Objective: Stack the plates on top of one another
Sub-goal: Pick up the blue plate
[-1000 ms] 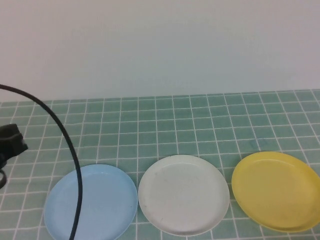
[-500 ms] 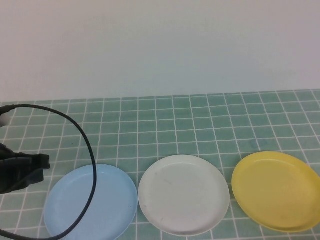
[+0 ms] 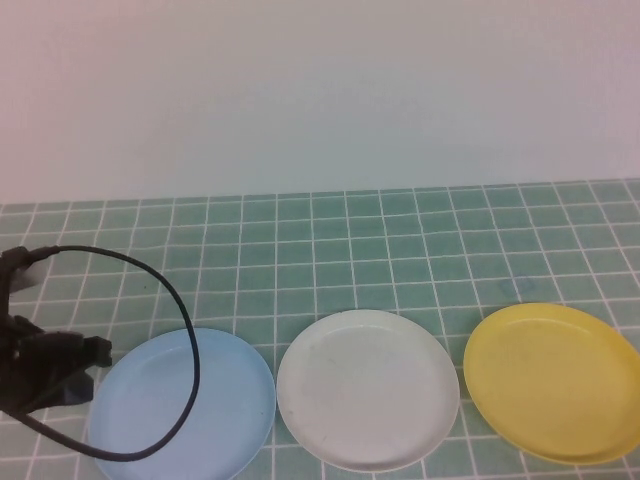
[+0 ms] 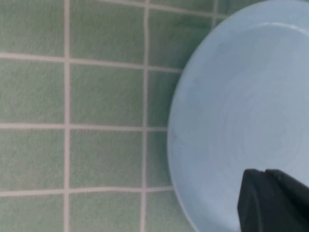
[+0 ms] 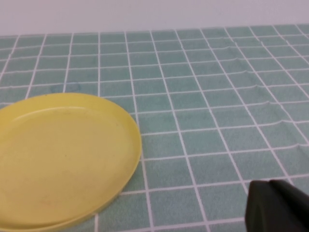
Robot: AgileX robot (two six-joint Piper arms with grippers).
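While all three plates lie separate in a row along the near edge of the green tiled counter (image 3: pixel 400 240), none is stacked yet. The light blue plate (image 3: pixel 185 405) is on the robot's left, the white plate (image 3: pixel 367 388) in the middle, the yellow plate (image 3: pixel 550 380) on the right, and each is empty. The left gripper (image 3: pixel 70 365) sits low at the blue plate's outer left rim, its jaws shut and holding nothing; the plate lies just to its right. The right gripper (image 5: pixel 277 205) is out of the high view, near the yellow plate, jaws shut and empty. The left arm is nearer the blue plate.
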